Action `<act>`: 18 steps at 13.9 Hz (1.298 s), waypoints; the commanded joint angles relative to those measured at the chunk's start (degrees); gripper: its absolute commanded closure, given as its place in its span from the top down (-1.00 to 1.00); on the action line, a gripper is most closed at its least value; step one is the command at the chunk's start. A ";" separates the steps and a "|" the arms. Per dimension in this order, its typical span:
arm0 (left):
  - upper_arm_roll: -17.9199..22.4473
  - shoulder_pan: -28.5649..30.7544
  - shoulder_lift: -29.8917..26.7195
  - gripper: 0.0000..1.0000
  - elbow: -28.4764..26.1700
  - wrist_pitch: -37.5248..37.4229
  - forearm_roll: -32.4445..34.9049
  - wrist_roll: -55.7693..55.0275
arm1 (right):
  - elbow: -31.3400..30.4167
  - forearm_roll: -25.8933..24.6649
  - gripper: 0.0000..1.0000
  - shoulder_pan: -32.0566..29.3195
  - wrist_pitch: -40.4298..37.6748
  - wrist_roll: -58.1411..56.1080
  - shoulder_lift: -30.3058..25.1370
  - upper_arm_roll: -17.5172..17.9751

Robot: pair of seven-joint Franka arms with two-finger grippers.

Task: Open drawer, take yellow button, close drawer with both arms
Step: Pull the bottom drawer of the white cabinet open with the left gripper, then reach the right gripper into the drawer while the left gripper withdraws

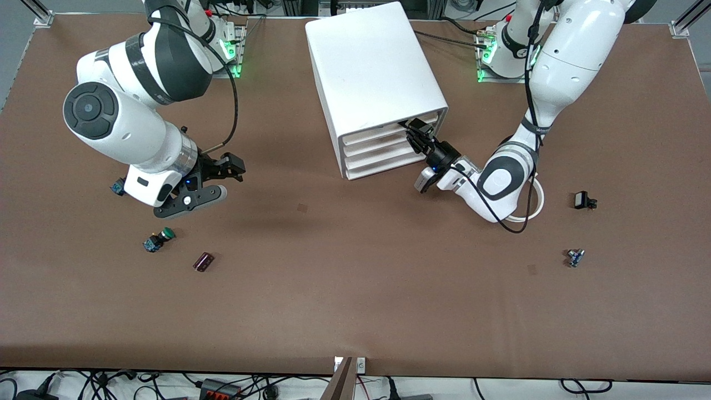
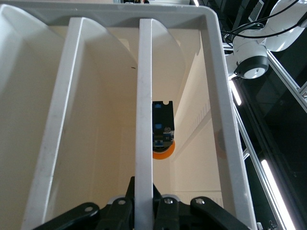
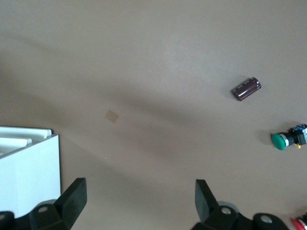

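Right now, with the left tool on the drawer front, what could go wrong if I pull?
1. The left tool pinches only the thin drawer edge, so it may slip off.
2. The cabinet looks unheld; the open right tool waits over bare table, so the cabinet may slide.

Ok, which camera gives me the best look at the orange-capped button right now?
The left wrist view: the button shows inside the drawer unit, dark body and orange cap visible past the front edge that the left hand is shut on. The front and right wrist views don't show it.

Brown table (image 1: 355, 311): white drawer cabinet (image 1: 372, 72), green-capped button (image 1: 158, 239), maroon cylinder (image 1: 203, 261).
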 commanded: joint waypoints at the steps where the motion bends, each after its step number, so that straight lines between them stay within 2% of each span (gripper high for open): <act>1: 0.60 1.22 -0.85 -0.97 2.48 0.27 -0.03 -0.01 | 5.24 0.91 1.00 0.27 -0.45 -0.48 3.11 0.24; 4: 1.30 1.66 0.02 -0.97 6.61 0.70 0.06 -3.95 | 7.88 0.91 1.00 0.45 0.25 -0.22 4.69 0.41; 6: 2.79 1.66 1.51 -0.96 10.47 0.70 0.50 -5.81 | 7.98 1.00 1.00 0.63 2.35 -0.22 5.05 0.41; 9: 2.98 2.53 4.94 -0.96 14.70 0.70 1.82 -6.08 | 8.07 4.15 1.00 1.33 5.08 -0.13 5.84 0.41; 14: 3.06 4.12 9.60 -0.96 21.47 0.79 1.82 -8.97 | 8.15 4.51 1.00 3.44 8.51 -0.04 7.15 0.41; 17: 3.06 4.30 10.66 -0.96 22.80 2.02 1.82 -10.12 | 8.15 4.51 1.00 4.84 11.14 2.15 7.86 0.41; 18: 3.06 4.30 10.58 -0.84 22.80 2.37 1.82 -10.12 | 8.15 4.51 1.00 5.80 11.41 2.94 7.86 0.41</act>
